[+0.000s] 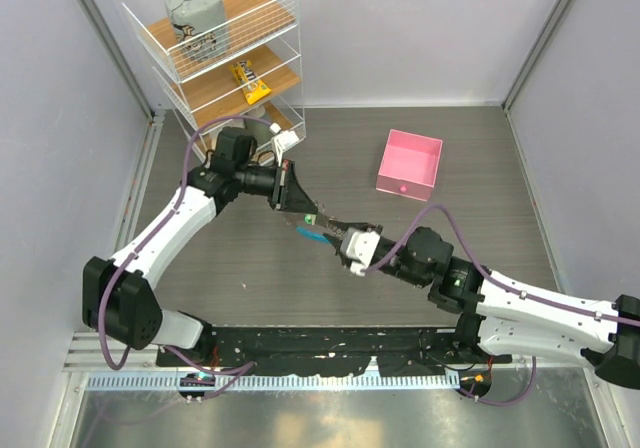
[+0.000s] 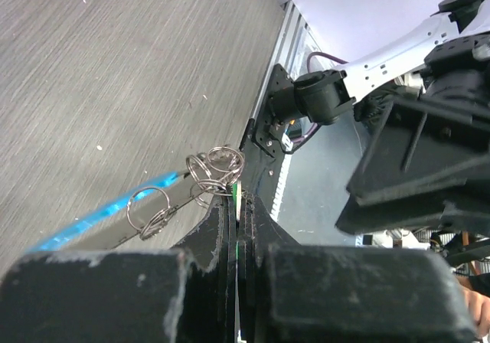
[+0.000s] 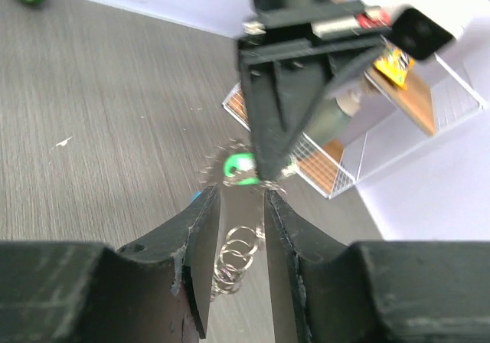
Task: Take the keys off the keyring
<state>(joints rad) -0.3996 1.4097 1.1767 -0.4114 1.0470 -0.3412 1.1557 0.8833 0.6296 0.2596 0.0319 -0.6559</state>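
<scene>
My left gripper (image 1: 303,210) is shut on the key; its green head (image 3: 242,168) shows just below the left fingers in the right wrist view, and a thin green edge (image 2: 240,190) shows between the pads in the left wrist view. The keyring, here linked silvery rings (image 2: 215,167) with a blue strip (image 2: 103,214), hangs from the key above the table. My right gripper (image 3: 241,199) is open, with both fingers still short of the hanging rings (image 3: 236,256). In the top view the right gripper (image 1: 330,230) meets the left one over the blue strip (image 1: 310,234).
A pink square box (image 1: 409,164) stands at the back right. A white wire shelf (image 1: 225,48) with a grey bag and a yellow packet stands at the back left. A black rail (image 1: 330,343) runs along the near edge.
</scene>
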